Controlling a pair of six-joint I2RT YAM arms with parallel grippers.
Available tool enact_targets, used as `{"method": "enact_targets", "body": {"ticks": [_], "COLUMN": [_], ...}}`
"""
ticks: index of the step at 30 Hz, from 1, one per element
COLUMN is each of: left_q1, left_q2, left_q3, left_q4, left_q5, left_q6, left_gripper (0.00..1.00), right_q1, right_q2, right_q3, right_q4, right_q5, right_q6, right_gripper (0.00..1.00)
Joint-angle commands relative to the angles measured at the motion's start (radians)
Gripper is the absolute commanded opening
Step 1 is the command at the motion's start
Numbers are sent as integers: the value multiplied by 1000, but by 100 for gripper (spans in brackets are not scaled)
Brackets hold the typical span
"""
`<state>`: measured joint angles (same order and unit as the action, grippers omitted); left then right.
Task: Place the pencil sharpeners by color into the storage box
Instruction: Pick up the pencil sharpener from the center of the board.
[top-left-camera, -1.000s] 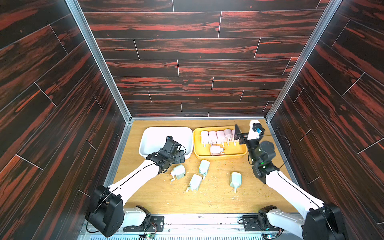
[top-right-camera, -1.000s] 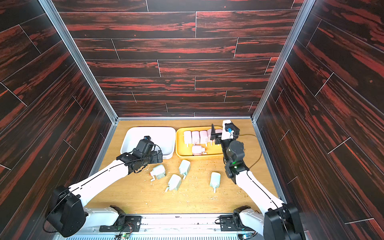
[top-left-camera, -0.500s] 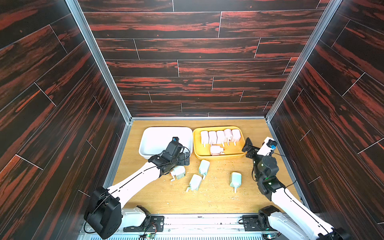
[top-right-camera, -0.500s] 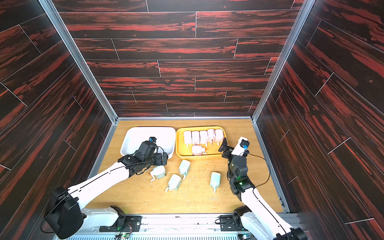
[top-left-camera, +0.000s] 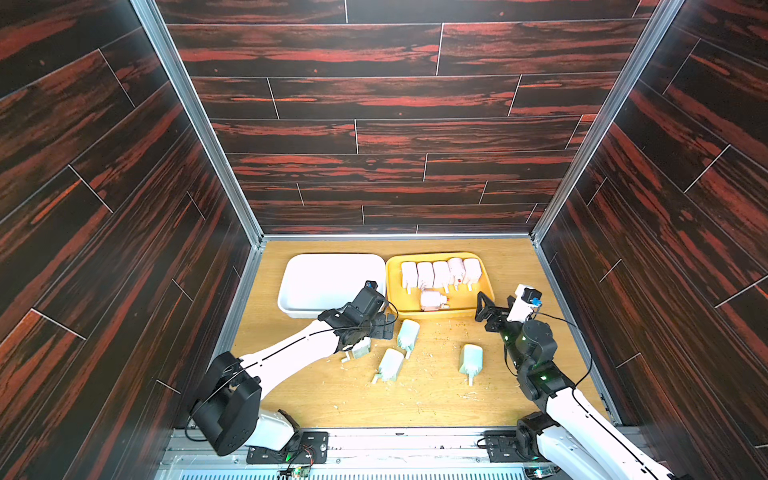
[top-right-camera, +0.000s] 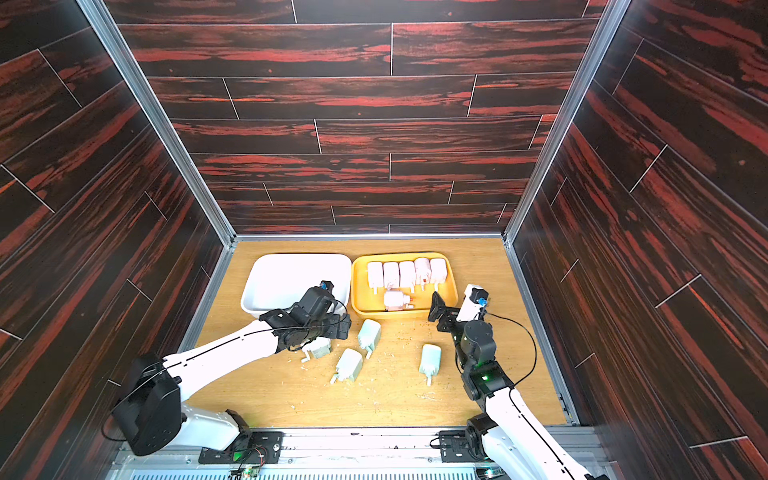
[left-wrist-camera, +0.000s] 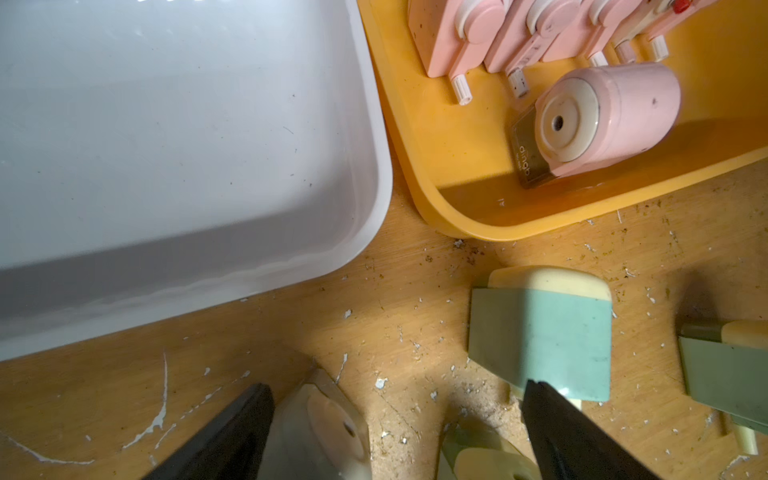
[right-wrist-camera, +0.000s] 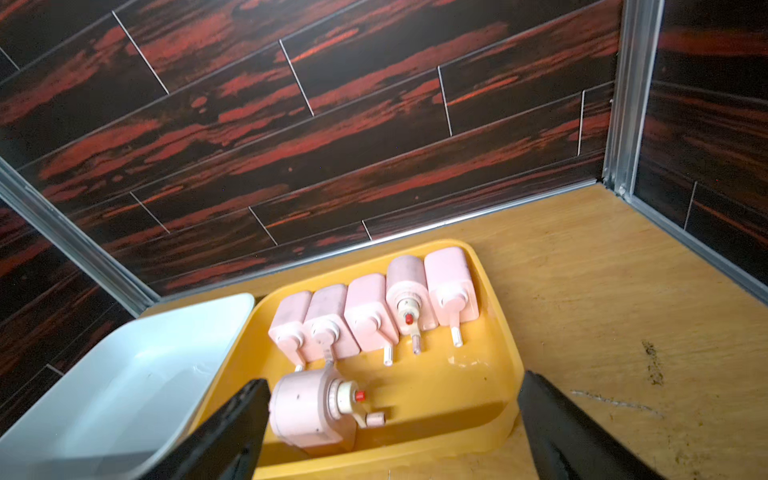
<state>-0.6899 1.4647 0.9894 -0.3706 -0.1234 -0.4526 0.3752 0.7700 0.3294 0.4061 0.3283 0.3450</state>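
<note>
1. A wooden worktop (top-left-camera: 415, 399), sprinkled with pale shavings, sits inside dark red wood-grain walls, seen from above.
2. At the far left, a white tray (top-left-camera: 299, 307) holds nothing.
3. The left tool (top-left-camera: 380, 328) hangs low just in front of the white tray's near right corner, its jaws spread wide and gripping nothing. In the left wrist view, its dark fingers (left-wrist-camera: 232, 436) straddle a mint green sharpener (left-wrist-camera: 320, 428) lying on the worktop beneath it.
4. In both top views, four mint green sharpeners lie on the worktop in front of the trays: one (top-left-camera: 359, 349) partly hidden under the left arm, a second (top-left-camera: 408, 334) just beside the left tool, a third (top-left-camera: 390, 365) nearer the front, and a fourth (top-left-camera: 471, 360) well apart to the right.
5. A yellow tray (top-left-camera: 392, 291) touches the white tray's right side. It holds six pink sharpeners: five in a row (top-left-camera: 440, 274) along the back, and one (top-left-camera: 432, 300) on its side in front of them.
6. The right tool (top-left-camera: 482, 307) hovers at the yellow tray's near right corner, jaws wide apart and empty.
</note>
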Motion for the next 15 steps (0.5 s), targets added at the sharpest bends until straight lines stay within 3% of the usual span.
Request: {"method": "enact_targets", "body": {"ticks": [1, 9, 15], "left_q1": [-12, -79, -153], "left_q2": [41, 128, 181], "left_q3": [67, 124, 171], "left_q4": [-78, -92, -103], "left_q5": [-11, -21, -82], "left_q6": [-3, -4, -8], "left_gripper": [100, 100, 100], "right_q1": [5, 5, 6], "right_q2": [8, 57, 86], "right_q3": [-11, -10, 4], "right_q4": [5, 24, -7], "right_q5": [-44, -145, -126], "right_q6": [-14, -32, -13], "right_gripper": [98, 98, 98]}}
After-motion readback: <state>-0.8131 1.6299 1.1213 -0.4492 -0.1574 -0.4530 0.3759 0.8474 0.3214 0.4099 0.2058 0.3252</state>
